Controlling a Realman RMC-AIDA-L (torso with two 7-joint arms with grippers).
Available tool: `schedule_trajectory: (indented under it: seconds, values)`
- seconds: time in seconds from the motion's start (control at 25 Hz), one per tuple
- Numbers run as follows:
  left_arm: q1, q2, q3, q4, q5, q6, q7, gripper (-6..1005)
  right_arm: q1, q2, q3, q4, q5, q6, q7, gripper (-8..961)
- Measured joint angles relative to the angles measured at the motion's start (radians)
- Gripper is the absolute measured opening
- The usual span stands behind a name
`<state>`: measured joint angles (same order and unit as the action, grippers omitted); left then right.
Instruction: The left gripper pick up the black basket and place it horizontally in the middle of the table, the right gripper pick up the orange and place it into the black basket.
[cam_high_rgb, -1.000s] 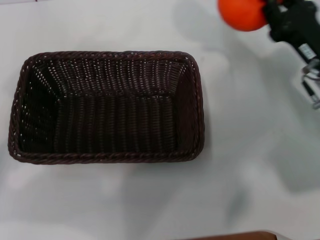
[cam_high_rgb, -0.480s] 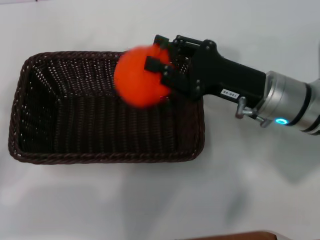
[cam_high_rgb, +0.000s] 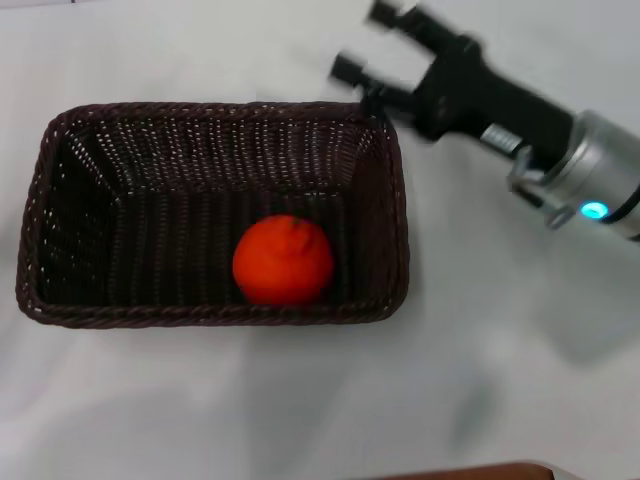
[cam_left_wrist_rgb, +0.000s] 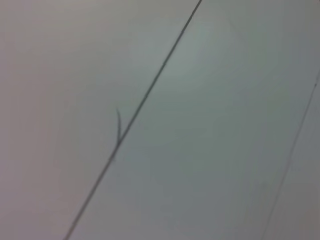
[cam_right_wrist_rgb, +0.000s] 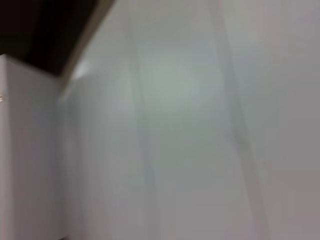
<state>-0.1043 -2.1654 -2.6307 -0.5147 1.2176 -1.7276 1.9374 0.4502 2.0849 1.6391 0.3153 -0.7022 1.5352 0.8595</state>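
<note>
The black basket (cam_high_rgb: 70, 310) lies lengthwise on the white table (cam_high_rgb: 300, 400), left of centre in the head view. The orange (cam_high_rgb: 283, 259) rests on the basket's floor, near its front wall and right of its middle. My right gripper (cam_high_rgb: 366, 42) is open and empty, above and just beyond the basket's far right corner, on its silver wrist with a blue light. The left gripper is out of view. The two wrist views show pale blank surfaces, and the right one also a dark area with a brown edge at its top left.
A brown edge (cam_high_rgb: 470, 472) shows at the bottom of the head view. White tabletop lies in front of and to the right of the basket.
The right gripper let go of the orange, which dropped into the basket. The gripper then pulled back to the right, with its fingers open.
</note>
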Motion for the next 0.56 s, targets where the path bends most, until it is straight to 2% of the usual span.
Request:
schedule_trajectory:
  seconds: [0.12, 0.4, 0.56]
  values:
    - [-0.006, -0.001, -0.04, 0.056, -0.008, -0.004, 0.062, 867, -0.024, 0.001, 0.12, -0.022, 0.038, -0.001, -0.022, 810]
    - [-0.003, -0.002, -0.095, 0.137, -0.015, -0.009, 0.168, 861, -0.06, 0.003, 0.307, -0.096, 0.127, 0.001, -0.084, 959]
    - [0.012, -0.005, -0.098, 0.148, -0.013, -0.006, 0.237, 860, -0.057, 0.006, 0.364, -0.148, 0.13, -0.008, -0.127, 959]
